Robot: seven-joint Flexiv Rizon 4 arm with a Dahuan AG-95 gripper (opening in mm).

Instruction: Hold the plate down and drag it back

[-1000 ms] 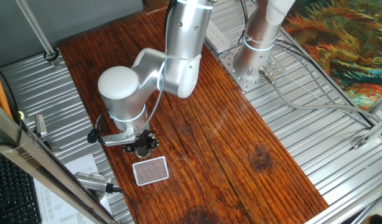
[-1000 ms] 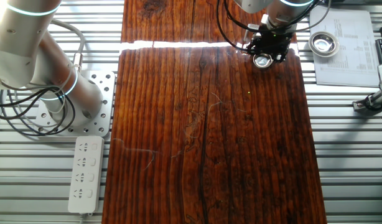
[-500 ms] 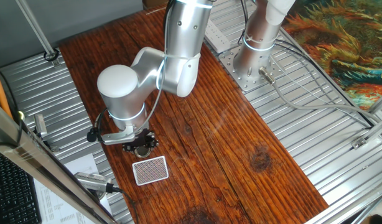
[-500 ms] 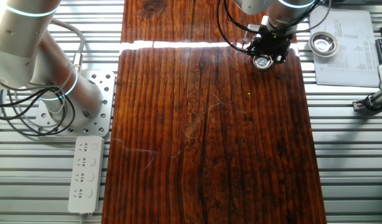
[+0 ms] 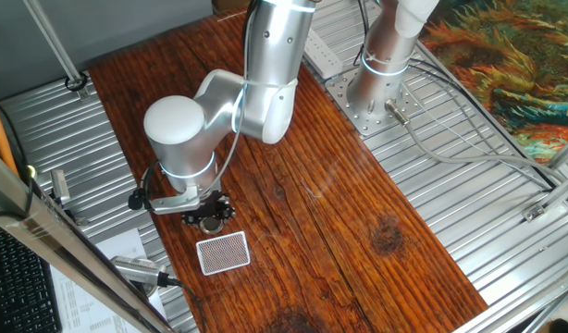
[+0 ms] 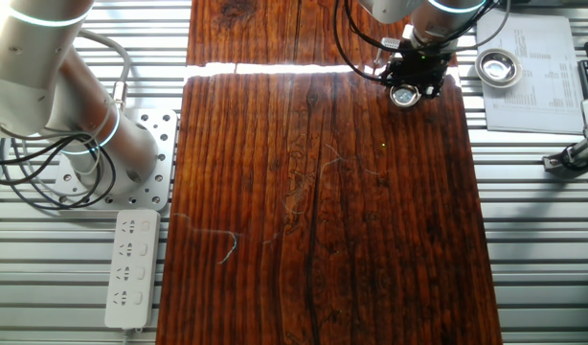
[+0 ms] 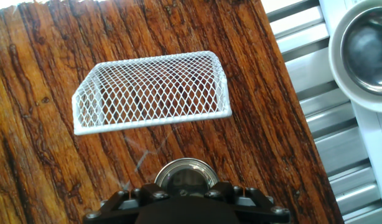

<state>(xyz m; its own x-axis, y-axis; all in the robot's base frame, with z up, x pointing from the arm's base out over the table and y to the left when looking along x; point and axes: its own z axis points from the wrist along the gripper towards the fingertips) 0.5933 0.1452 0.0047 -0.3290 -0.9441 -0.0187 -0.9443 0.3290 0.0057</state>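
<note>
— What lies nearest in the hand view?

— The hand [image 7: 185, 200] itself, at the bottom edge, a dark block with screws. Whether its fingers are spread or pressed together I cannot tell; they are hidden under the body.

— And the plate?

— The plate [image 7: 185, 176] sits right against the hand, a small shiny disc with a raised rim and darker centre, half covered by it. It rests on the wooden tabletop [image 7: 48, 180].

— Beyond that?

— Just beyond lies a white mesh rectangle [image 7: 152, 92], flat on the wood and apart from the plate. Far right, off the wood on the metal slats, is a metal bowl [image 7: 365, 43], cut by the frame edge.

— How does one fixed view show it?

— The arm [image 5: 219, 106] bends down over the left part of the tabletop [image 5: 293, 203], the hand [image 5: 210, 220] low on the wood, with the mesh rectangle [image 5: 224, 252] just nearer the camera.

— And the other fixed view?

— The plate [image 6: 405, 95] gleams under the hand [image 6: 413, 77] near the far right corner of the tabletop [image 6: 323, 211]. The bowl [image 6: 497, 66] stands to the right on a printed sheet [image 6: 538, 81].
</note>
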